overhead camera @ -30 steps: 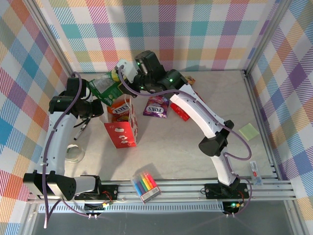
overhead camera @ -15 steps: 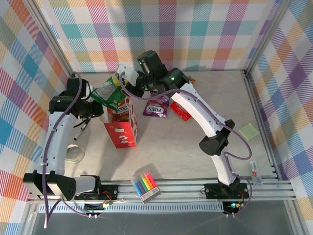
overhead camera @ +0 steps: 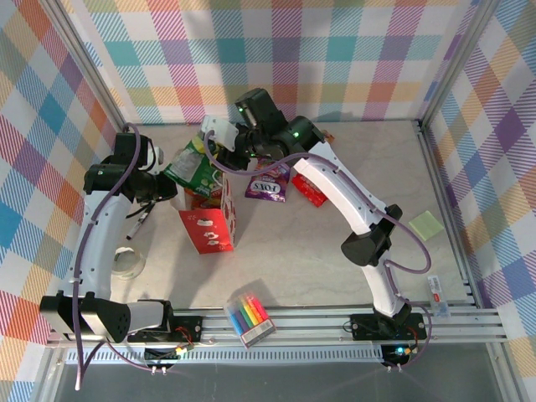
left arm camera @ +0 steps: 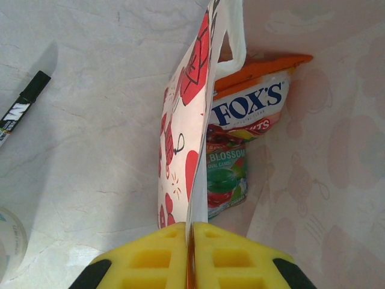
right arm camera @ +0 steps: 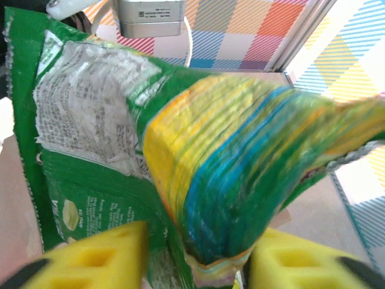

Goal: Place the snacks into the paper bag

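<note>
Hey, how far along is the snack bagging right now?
Done: an orange packet and a teal packet lie inside the paper bag. In hand: the right gripper holds a green packet over the bag's mouth while the left gripper pinches its wall. Left: the purple packet and red packet on the table.

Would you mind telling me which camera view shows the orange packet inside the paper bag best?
The left wrist view: the orange packet lies inside the paper bag, its FOX'S print readable. The top external view shows a small orange patch in the bag's mouth, partly hidden by the green packet.
</note>
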